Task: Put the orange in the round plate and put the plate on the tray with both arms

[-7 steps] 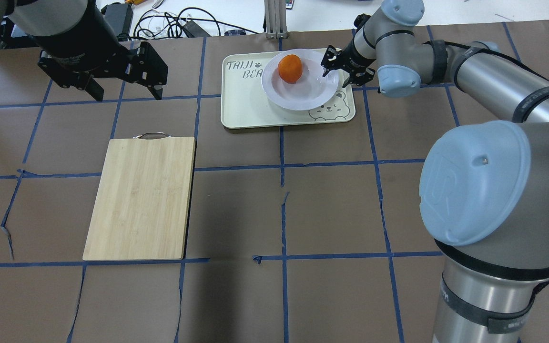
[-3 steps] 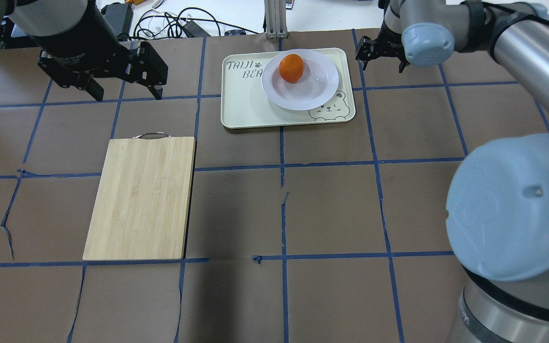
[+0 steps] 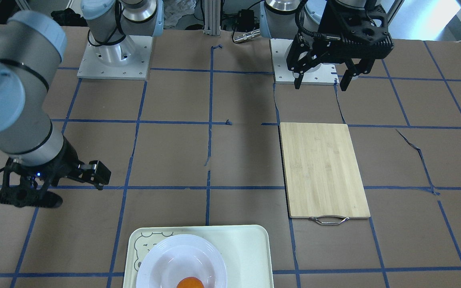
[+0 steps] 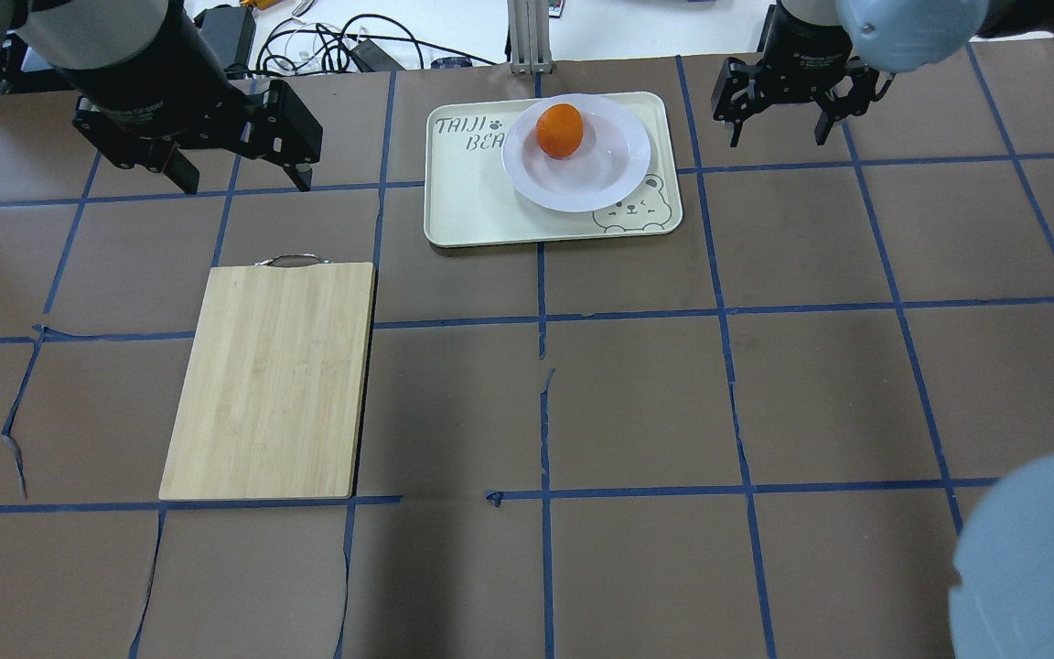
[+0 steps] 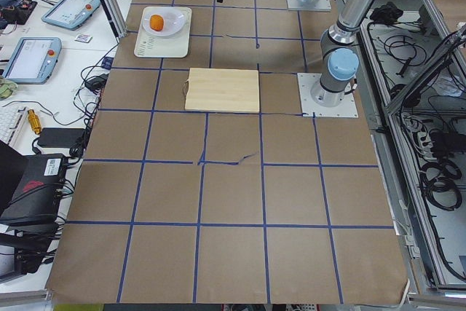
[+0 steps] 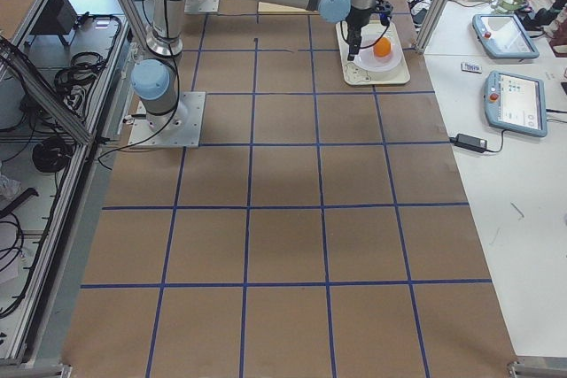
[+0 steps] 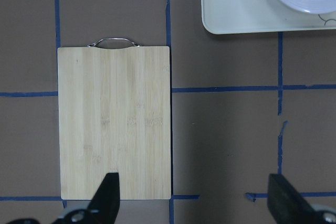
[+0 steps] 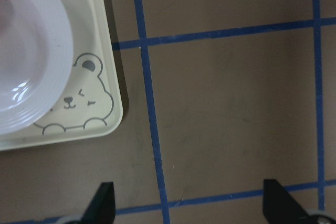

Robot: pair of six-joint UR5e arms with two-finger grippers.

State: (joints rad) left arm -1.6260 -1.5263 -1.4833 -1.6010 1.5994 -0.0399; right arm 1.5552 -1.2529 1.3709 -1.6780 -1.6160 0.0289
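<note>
The orange [image 4: 560, 130] lies in the white round plate [image 4: 600, 178], and the plate rests on the pale tray [image 4: 467, 197] at the far middle of the table. The bear face shows beside the plate rim in the right wrist view, on the tray [image 8: 100, 121]. My right gripper [image 4: 779, 137] hangs open and holds nothing, over bare table just right of the tray. My left gripper [image 4: 246, 181] is also open and holds nothing, above the table far left of the tray. In its wrist view one fingertip covers part of the near end of the cutting board.
A bamboo cutting board [image 4: 273, 377] with a metal handle lies left of centre, near the left arm. Cables and a metal post [image 4: 527, 37] sit past the table's far edge. Brown paper with blue tape lines covers the table.
My right gripper has left the plate's right rim and moved right, off the tray, while that arm swung back. The plate, orange and left arm have stayed put.
</note>
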